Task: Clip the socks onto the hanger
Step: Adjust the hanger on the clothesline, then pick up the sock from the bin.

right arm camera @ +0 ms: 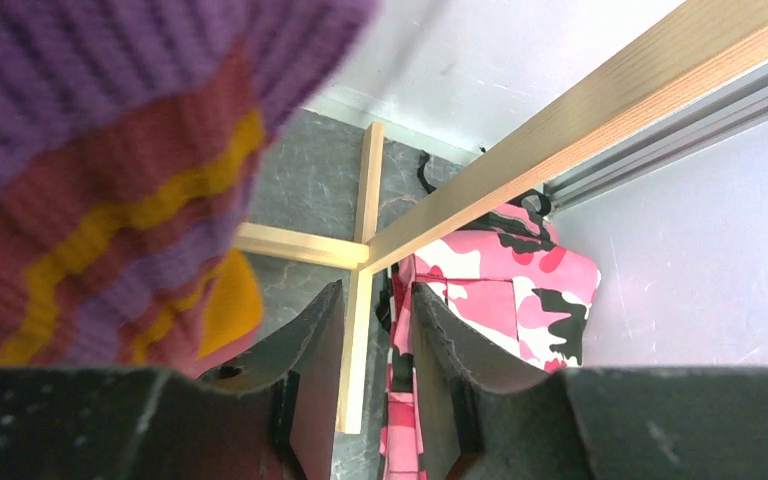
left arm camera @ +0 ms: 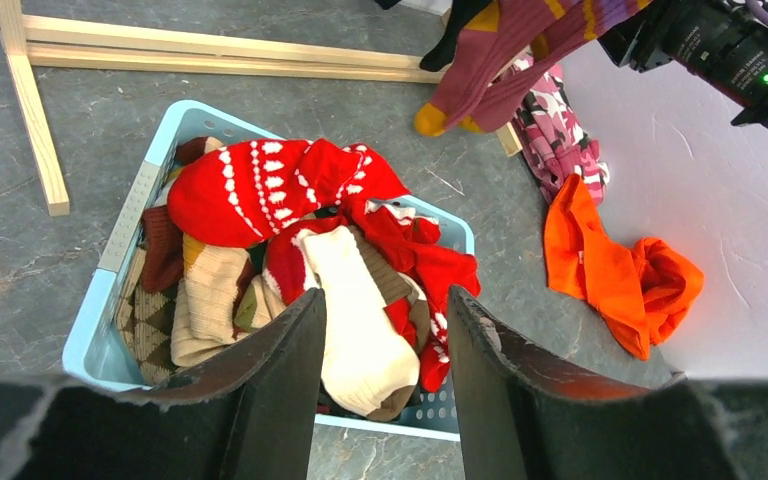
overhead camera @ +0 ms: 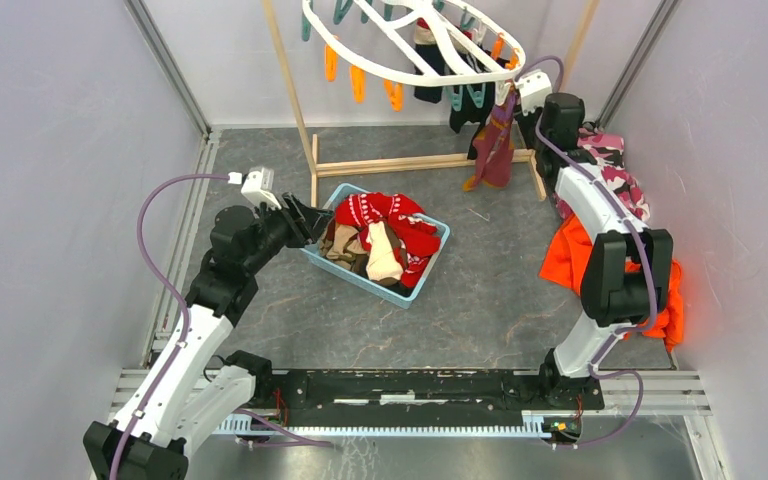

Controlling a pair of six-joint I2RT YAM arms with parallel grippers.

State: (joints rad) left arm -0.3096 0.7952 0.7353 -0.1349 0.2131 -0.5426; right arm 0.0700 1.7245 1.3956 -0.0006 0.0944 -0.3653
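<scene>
Left gripper (left arm camera: 385, 300) is closest in the left wrist view: fingers apart, nothing between them, hanging over the near edge of the light blue basket (overhead camera: 360, 277), with a cream sock (left arm camera: 360, 330) straight below.

The white hanger (overhead camera: 375, 66) is up on the wooden rack (overhead camera: 410, 162) at the back. Only a few socks are on it – a purple striped sock (overhead camera: 495, 140) hangs at its right end and a dark sock (overhead camera: 428, 85) at the middle. Whether the purple one is firmly clipped can't be told.

Right gripper (right arm camera: 377, 295) is up at that right end, just beside the purple sock. Its fingers stand a little apart, and through the gap only the rack and the pink camouflage garment (right arm camera: 500, 290) show, so it holds nothing.

The basket is heaped – the red patterned socks (overhead camera: 380, 212) on top, beige and brown ones under.

Several orange clips (overhead camera: 358, 82) and teal clips (overhead camera: 475, 95) hang empty.

Judgement: early in the task, most socks left to pick and clip.
</scene>
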